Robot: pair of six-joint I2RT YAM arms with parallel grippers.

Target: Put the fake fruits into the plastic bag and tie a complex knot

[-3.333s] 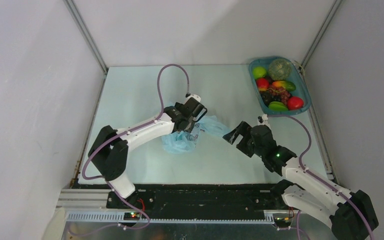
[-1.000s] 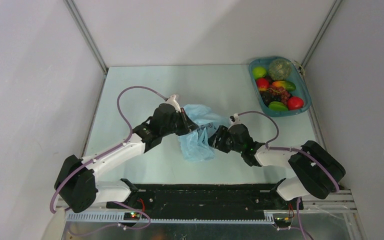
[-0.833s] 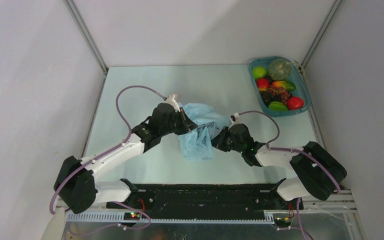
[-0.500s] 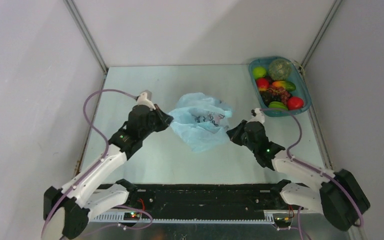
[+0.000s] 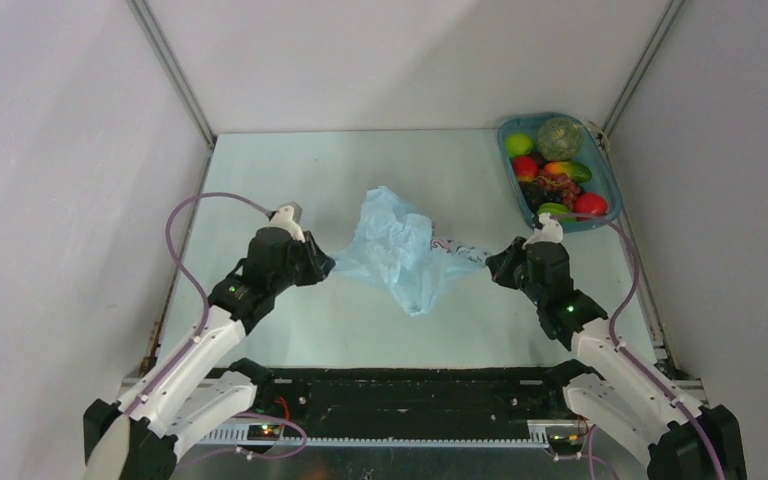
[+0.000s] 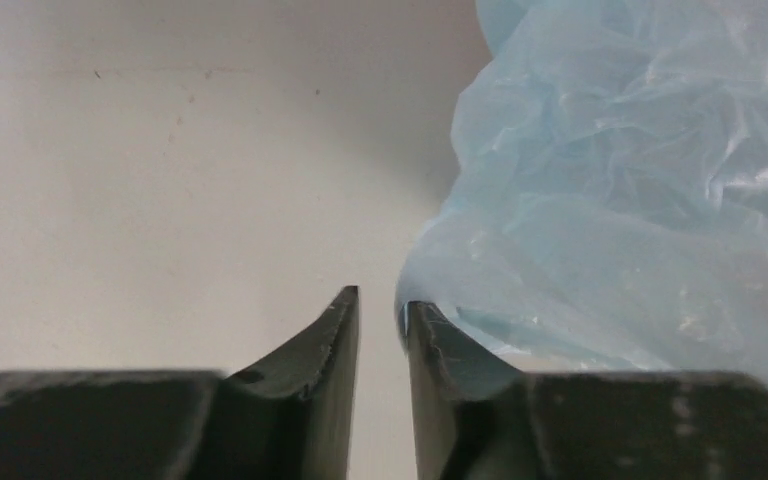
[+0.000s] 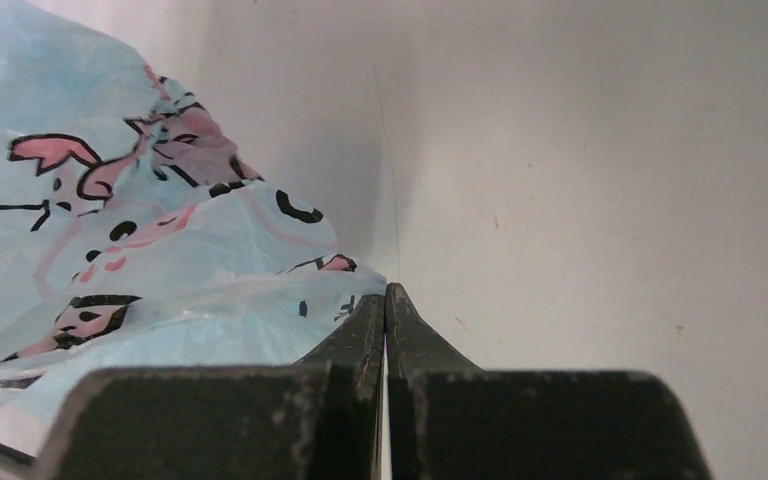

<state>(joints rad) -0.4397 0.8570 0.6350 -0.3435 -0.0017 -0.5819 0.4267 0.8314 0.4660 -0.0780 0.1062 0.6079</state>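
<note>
The light-blue plastic bag (image 5: pixel 400 250) lies crumpled mid-table, drawn out sideways between both grippers. My left gripper (image 5: pixel 322 266) sits at its left corner. In the left wrist view this gripper (image 6: pixel 380 298) is open by a narrow gap, and the bag's edge wraps round the right fingertip onto its inner side. My right gripper (image 5: pixel 490 264) holds the bag's right strip. In the right wrist view it (image 7: pixel 386 290) is shut, with the printed film (image 7: pixel 160 260) running into its tip. The fake fruits (image 5: pixel 552 178) lie in the tray. No knot is in view.
The teal oval tray (image 5: pixel 612 195) stands at the back right corner, close behind my right arm. Grey walls with metal corner posts (image 5: pixel 175 75) enclose the table. A black rail (image 5: pixel 400 395) runs along the near edge between the arm bases.
Both arms have drawn apart from the centre, stretching the bag out sideways. The right gripper has shut on the bag's edge. The left jaws have just parted and no longer pinch the film.
</note>
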